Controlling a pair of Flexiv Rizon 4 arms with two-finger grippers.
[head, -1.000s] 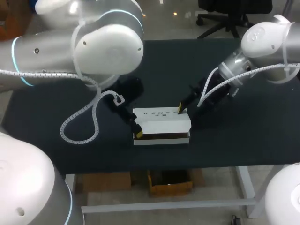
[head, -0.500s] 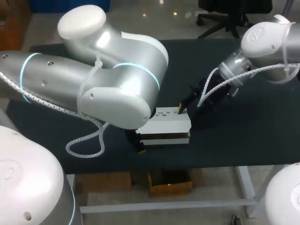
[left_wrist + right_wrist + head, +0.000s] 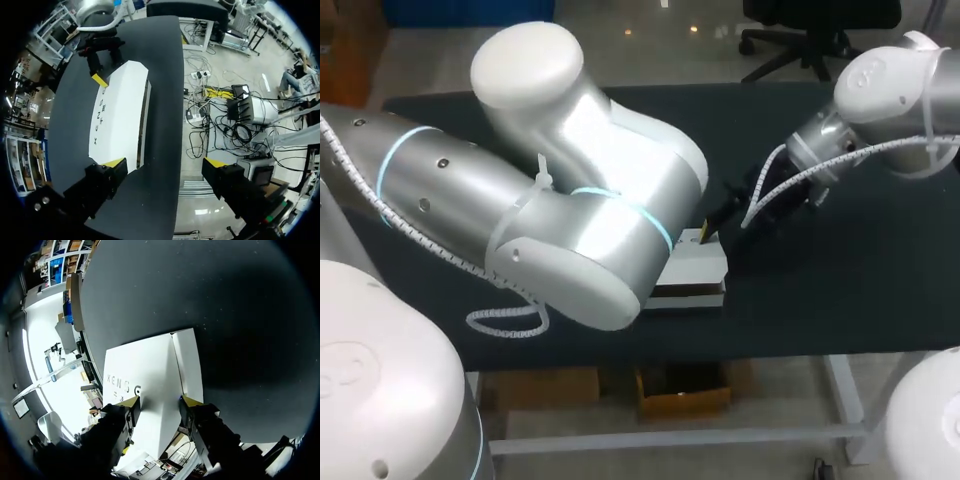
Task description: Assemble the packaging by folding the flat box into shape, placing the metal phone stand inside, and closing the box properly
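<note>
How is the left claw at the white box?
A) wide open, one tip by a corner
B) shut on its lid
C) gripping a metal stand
A: the left wrist view shows the left claw wide open, one yellow fingertip at the near corner of the white box.

light: bright, even, from overhead | glare: soft white sheen lay along the left arm (image 3: 570, 230) shell; the box (image 3: 120, 115) top ahead of the left gripper (image 3: 164, 162) shone almost blown-out; likewise between the right gripper (image 3: 159, 401) fingers | shadow: the table (image 3: 820, 290) stayed matte and dull; it darkened under the left arm
</note>
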